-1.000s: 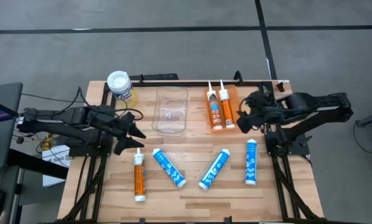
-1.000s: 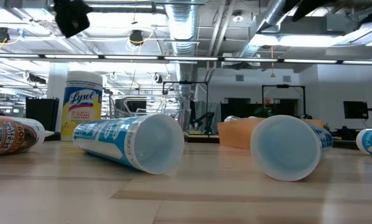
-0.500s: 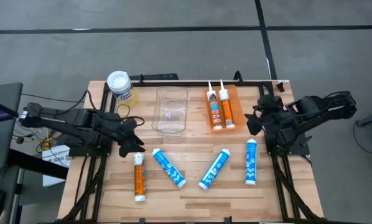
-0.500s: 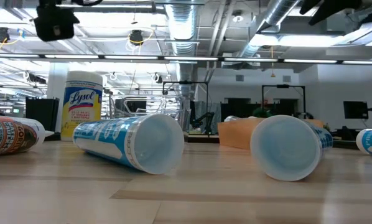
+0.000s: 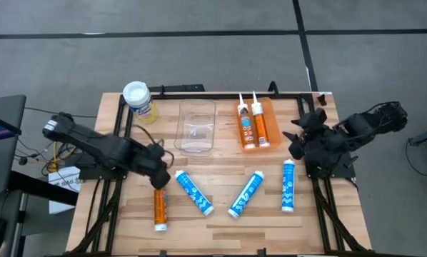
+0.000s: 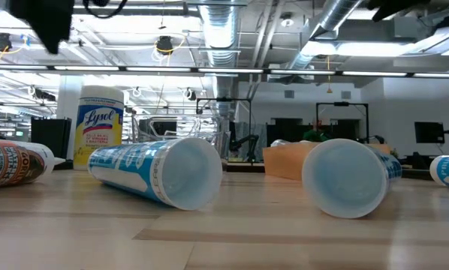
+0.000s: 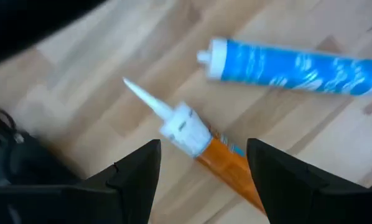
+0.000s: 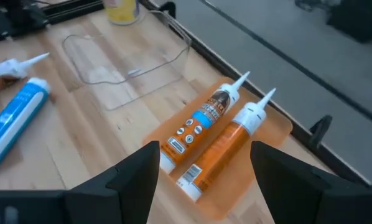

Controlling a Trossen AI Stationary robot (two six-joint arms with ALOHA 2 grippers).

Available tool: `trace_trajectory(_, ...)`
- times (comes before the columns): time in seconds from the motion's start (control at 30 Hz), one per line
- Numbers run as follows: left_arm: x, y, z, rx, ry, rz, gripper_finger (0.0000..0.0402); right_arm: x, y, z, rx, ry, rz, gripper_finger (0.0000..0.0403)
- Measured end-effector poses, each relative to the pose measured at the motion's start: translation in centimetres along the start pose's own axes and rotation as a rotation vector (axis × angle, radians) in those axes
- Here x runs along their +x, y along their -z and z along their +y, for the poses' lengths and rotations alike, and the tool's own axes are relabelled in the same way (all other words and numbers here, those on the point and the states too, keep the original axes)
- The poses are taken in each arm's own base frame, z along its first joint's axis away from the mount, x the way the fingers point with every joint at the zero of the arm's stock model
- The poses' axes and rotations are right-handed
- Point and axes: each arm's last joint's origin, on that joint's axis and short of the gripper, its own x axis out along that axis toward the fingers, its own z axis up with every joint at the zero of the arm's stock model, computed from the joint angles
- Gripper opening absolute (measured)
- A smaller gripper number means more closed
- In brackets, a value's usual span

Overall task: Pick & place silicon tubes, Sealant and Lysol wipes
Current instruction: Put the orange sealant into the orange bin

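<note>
An orange sealant tube [image 5: 158, 207] with a white nozzle [image 7: 150, 102] lies flat at the near left of the table. My left gripper [image 5: 161, 176] is open above its nozzle end, one finger on either side in the left wrist view [image 7: 201, 186], touching nothing. Three blue silicone tubes [image 5: 193, 193] [image 5: 245, 193] [image 5: 288, 185] lie flat on the wood. The Lysol wipes canister [image 5: 137, 98] stands upright at the far left; it also shows in the low view [image 6: 99, 124]. My right gripper [image 5: 298, 145] is open and empty, right of the orange tray [image 5: 267, 107].
A clear plastic bin [image 5: 196, 127] sits at the far middle. The orange tray [image 8: 273, 134] holds two orange tubes [image 8: 201, 121] [image 8: 226, 146] side by side. A black rail [image 5: 199, 88] runs along the far edge. Bare wood lies near the front edge [image 5: 220, 228].
My left gripper has moved toward the table's near edge and down toward the orange tube's nozzle end. My right gripper has drawn back toward the table's right edge, away from the orange tray. No object has moved.
</note>
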Motion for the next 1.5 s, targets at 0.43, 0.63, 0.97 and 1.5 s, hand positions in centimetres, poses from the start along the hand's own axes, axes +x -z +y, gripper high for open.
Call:
trace_trajectory(0.43,1.2,3.2,-2.5,-0.287,-0.007,0.113,0.0231,1.4,9.4,-1.2,0.019,-0.437,-0.221,0.0244)
trace_trajectory(0.63,1.0,3.8,-3.1,-0.278,0.042,0.082,0.0231,2.7,12.6,-1.2,0.012,-0.624,-0.277,0.0244)
trace_trajectory(0.97,1.0,3.5,-3.5,-0.283,0.082,-0.009,0.0231,4.4,16.0,-1.4,0.053,-0.776,-0.286,0.0244)
trace_trajectory(1.5,3.8,4.8,-3.9,-0.583,-0.203,0.167,0.0231,5.0,16.9,-1.1,0.082,-0.792,-0.292,0.0244)
